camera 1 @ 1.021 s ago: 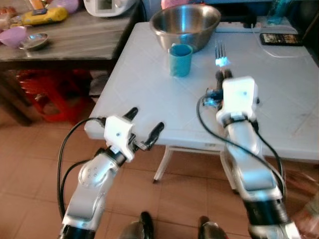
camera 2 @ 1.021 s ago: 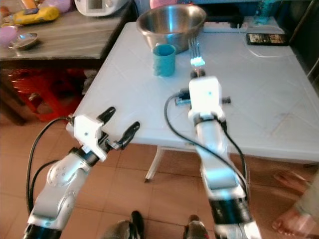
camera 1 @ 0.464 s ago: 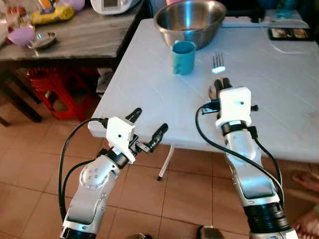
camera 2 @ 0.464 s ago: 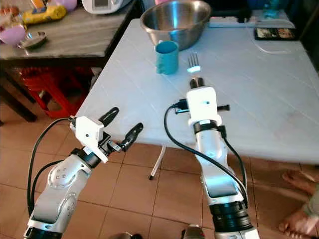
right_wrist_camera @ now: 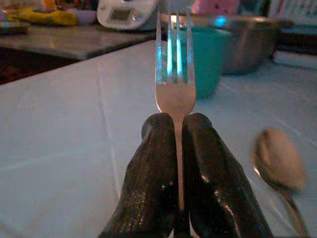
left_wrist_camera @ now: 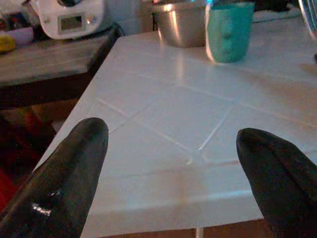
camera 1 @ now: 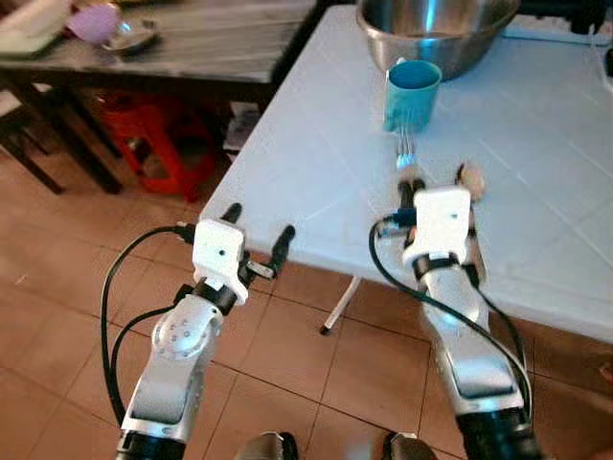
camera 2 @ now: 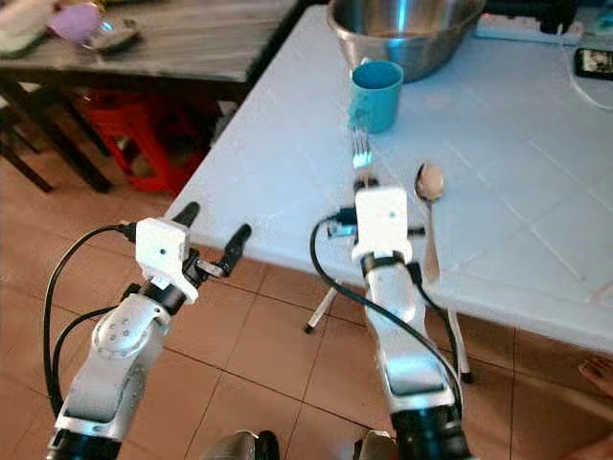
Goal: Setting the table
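- Way over at 10 o'clock there's a dark wooden side table (camera 1: 192, 57) with a pink bowl (camera 1: 93, 19) and a small metal dish (camera 1: 129, 36) on it, and a red plastic stool (camera 1: 153, 144) tucked underneath.
- The left gripper (camera 1: 257, 235) hangs off the near corner of the white table (camera 1: 316, 182), over the tiled floor (camera 1: 57, 316). Its two black fingers are spread wide with nothing between them. In the left wrist view the fingers (left_wrist_camera: 69, 173) frame the table edge.
- At about 12 o'clock from the robot, on the white table, sits a teal cup (camera 1: 412, 94), upright, and right behind it, at the far edge, a big steel bowl (camera 1: 436, 34), close to the cup if not touching.
- The fork (camera 1: 406, 153) is just in front of the cup, tines pointing at it. It's pinched by the handle in the right gripper (camera 1: 410, 187), whose fingers are clamped tight on it. The right wrist view shows that nicely: both black fingers (right_wrist_camera: 153, 173) are pressed together around the handle, tines sticking up, cup behind. The fork is held well above the tabletop, not touching it.
- Just to the right of the gripper, around 1 o'clock, a spoon (camera 2: 428, 206) lies flat on the table, bowl end pointing away from the robot, lined up roughly parallel to the fork.
- Far corner at 2 o'clock: a phone (camera 2: 594, 62) lying flat.
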### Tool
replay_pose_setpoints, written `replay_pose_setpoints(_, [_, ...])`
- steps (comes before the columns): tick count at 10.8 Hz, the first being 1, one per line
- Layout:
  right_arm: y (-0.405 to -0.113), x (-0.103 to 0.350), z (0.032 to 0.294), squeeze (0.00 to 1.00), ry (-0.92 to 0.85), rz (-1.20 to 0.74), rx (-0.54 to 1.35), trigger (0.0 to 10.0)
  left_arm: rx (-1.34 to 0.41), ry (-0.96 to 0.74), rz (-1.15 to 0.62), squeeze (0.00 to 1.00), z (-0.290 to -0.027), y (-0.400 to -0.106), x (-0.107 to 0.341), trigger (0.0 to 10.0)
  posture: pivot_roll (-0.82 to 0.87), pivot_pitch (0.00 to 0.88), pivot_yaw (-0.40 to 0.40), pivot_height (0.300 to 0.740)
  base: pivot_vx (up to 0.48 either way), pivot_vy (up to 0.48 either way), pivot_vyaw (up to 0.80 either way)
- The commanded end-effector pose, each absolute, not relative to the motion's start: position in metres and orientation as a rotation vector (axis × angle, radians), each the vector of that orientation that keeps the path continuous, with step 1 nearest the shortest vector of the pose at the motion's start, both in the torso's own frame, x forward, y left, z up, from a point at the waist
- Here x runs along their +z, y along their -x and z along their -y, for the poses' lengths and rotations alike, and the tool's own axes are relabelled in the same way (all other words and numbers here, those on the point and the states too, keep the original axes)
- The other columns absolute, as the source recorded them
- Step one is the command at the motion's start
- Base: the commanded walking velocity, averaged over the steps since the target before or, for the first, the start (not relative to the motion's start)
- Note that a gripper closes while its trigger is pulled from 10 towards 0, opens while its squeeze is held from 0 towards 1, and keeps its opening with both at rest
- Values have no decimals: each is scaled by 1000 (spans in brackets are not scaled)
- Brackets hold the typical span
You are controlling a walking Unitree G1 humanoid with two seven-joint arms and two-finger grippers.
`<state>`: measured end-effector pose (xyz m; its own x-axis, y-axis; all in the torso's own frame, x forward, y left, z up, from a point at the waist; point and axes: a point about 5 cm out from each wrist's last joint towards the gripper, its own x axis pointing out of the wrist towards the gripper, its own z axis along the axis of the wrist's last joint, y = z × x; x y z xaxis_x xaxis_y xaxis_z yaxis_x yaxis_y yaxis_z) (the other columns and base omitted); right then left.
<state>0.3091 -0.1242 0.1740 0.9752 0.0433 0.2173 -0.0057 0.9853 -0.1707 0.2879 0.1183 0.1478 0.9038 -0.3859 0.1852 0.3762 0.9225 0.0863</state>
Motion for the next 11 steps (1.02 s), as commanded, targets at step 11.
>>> replay_pose_setpoints(11, [-298,167,134,0,6,186,17,10000,-405,-28,199,0,-111,-296,142,10000,-125,134,141,740,0,103,-218])
